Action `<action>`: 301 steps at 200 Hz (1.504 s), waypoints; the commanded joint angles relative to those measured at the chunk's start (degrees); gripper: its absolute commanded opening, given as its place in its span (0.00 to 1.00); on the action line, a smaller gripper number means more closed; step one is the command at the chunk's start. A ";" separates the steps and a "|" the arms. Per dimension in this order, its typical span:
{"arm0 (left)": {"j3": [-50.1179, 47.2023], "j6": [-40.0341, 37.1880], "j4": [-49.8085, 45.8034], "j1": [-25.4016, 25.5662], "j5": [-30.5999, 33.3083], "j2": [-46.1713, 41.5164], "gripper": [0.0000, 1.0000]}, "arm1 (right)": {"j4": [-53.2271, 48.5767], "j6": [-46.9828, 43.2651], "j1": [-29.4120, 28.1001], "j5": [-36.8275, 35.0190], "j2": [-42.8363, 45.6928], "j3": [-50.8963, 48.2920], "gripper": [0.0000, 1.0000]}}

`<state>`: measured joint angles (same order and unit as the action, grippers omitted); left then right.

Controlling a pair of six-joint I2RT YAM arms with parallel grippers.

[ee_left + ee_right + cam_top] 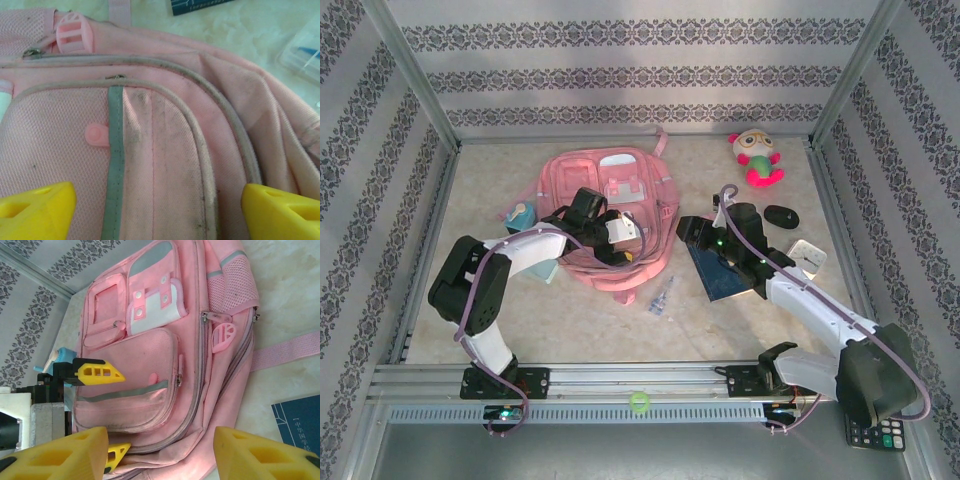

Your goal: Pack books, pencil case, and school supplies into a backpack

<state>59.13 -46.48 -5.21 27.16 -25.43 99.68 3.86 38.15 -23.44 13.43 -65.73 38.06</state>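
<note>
Two grippers and one bag: where does it lie? – DESK

Upper centre-left of the overhead frame. The backpack (582, 172) lies flat on the pale table (580, 322), front side up. – PHOTOGRAPHER

And its look? – DESK

Pink fabric throughout, with several zipped front pockets stacked one above another. The right wrist view shows a whitish patch with pink studs at upper centre, grey trim strips, a mesh side pocket and a pink plastic buckle, with a pink strap running off to the right edge. The left wrist view shows grey smudges on the weave. – PHOTOGRAPHER

The pincers? – DESK

Both are released. The left gripper (157, 210) has its yellow fingers spread wide over the lower front pocket, grasping nothing; whether they touch the cloth I cannot tell. The right gripper (160, 455) is parted too, at the bottom of its own frame, with the bag beyond it. – PHOTOGRAPHER

The rest of the load? – DESK

It is outside the bag. The navy book (712, 280) lies right of centre, partly under the right arm. The clear packet (662, 297) sits just below the bag's lower right corner, and the teal-and-white piece (523, 215) is at its left edge. – PHOTOGRAPHER
</note>
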 commanded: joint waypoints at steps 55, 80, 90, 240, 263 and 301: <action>-1.84 -0.49 5.72 1.46 1.45 -2.54 0.22 | 3.85 6.07 -0.20 7.16 -5.35 2.46 0.60; -3.72 2.52 6.59 1.43 -6.63 -8.73 0.00 | 4.94 13.73 -0.85 10.04 -9.35 4.83 0.62; -3.76 2.99 5.66 1.41 -8.85 -10.46 0.00 | 5.39 15.78 -1.25 11.02 -11.03 5.90 0.65; -7.42 8.50 7.79 -5.31 -21.17 -21.03 0.00 | 0.83 -4.22 11.20 11.11 -3.11 0.77 0.71; -7.98 10.14 7.85 -8.32 -25.84 -22.88 0.00 | 1.22 -24.44 14.84 16.72 -2.36 -0.09 0.65; -6.95 10.34 5.93 -11.97 -29.36 -25.53 0.00 | -10.12 -56.81 20.08 29.23 -5.13 2.97 0.58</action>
<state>50.35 -37.56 -3.11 17.17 -46.78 77.80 2.61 9.34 -5.32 32.91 -68.97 39.51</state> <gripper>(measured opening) 0.068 0.607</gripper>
